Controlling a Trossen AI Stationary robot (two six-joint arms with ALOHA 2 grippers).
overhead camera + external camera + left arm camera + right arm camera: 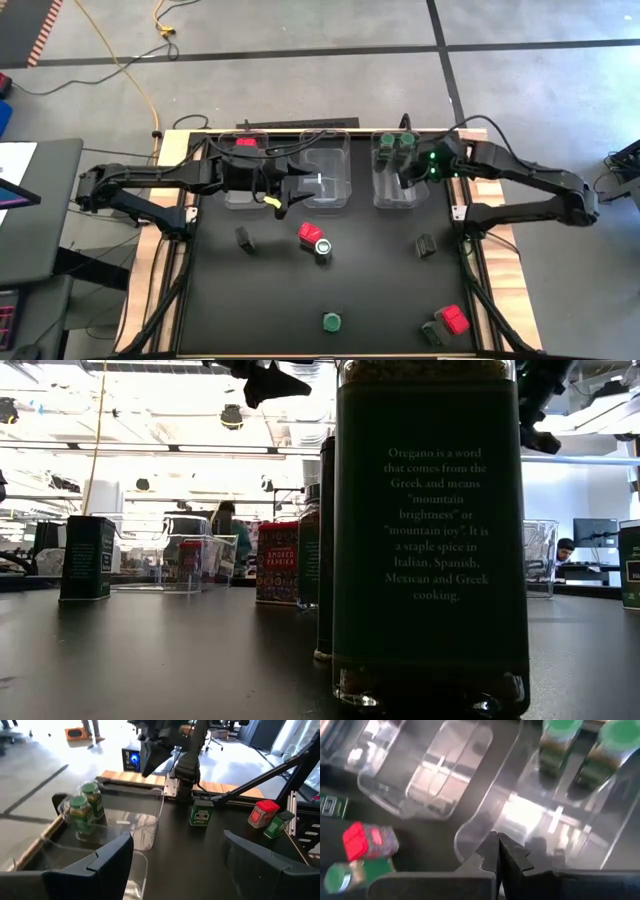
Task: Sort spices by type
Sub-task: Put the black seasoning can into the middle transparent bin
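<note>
Two green-lidded jars [397,141] stand in the right clear bin [396,195]; a red-topped spice [245,143] lies in the left bin [236,197]. Loose on the black table are dark tins [244,238] [425,245], a red one [310,233] beside a green-lidded jar [322,247], another green-lidded jar [332,322], and a red [455,318] and dark pair near the right corner. My right gripper [500,854] is shut and empty above the right bin's near wall. My left gripper [185,865] hovers open and empty over the middle bin [330,175].
The three bins line the table's far edge. In the low view the oregano jar [430,540] stands close in front and hides much of the table; a dark tin [88,557] and a smoked paprika tin [278,563] stand farther back. People sit in the room behind.
</note>
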